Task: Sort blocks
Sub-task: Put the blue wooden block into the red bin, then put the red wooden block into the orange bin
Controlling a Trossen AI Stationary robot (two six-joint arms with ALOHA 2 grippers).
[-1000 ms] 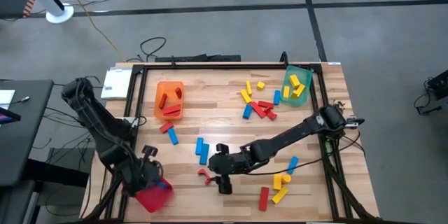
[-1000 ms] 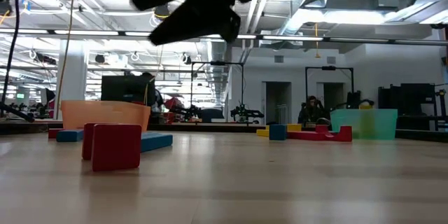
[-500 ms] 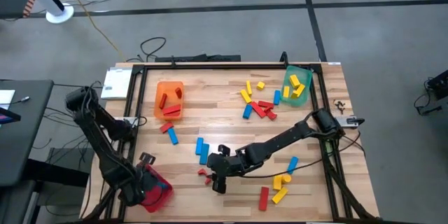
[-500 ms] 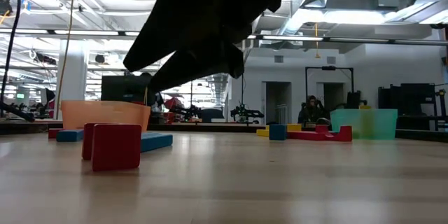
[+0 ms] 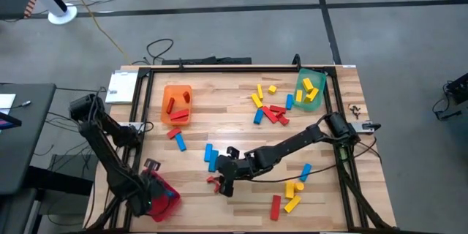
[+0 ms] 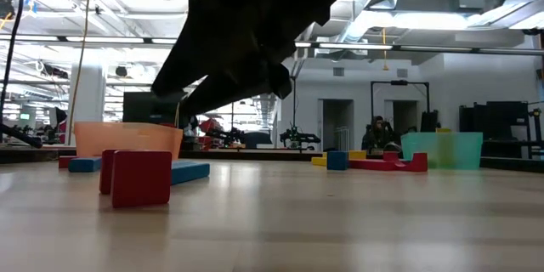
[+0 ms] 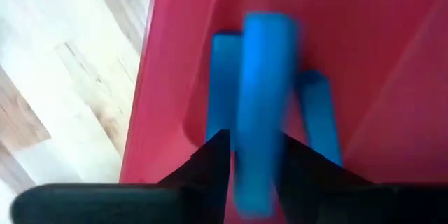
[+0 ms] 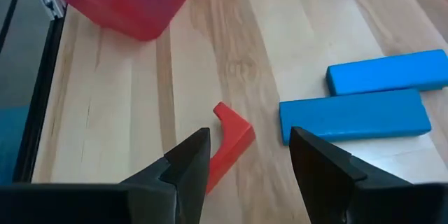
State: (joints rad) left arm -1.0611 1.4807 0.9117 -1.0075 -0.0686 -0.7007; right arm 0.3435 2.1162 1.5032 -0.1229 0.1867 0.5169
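Right gripper (image 8: 241, 157): your fingers are spread apart with nothing between them, low over the red angled block (image 8: 227, 145) near the table's front – the block's near end is hidden behind one finger.
Left gripper (image 7: 248, 171): you're opening to let go of a blue block (image 7: 260, 105), over the red tray (image 7: 392, 35) at the front-left corner.
Hard to see: the low view is partly blocked by the dark right arm (image 6: 255, 25).
Red tray: two more blue blocks lie inside.
Orange tray (image 5: 176, 104): red blocks.
Green tray (image 5: 309, 90): yellow blocks.
Loose blocks (image 5: 269, 106): red, blue and yellow bars – scattered across the table (image 5: 227, 124).
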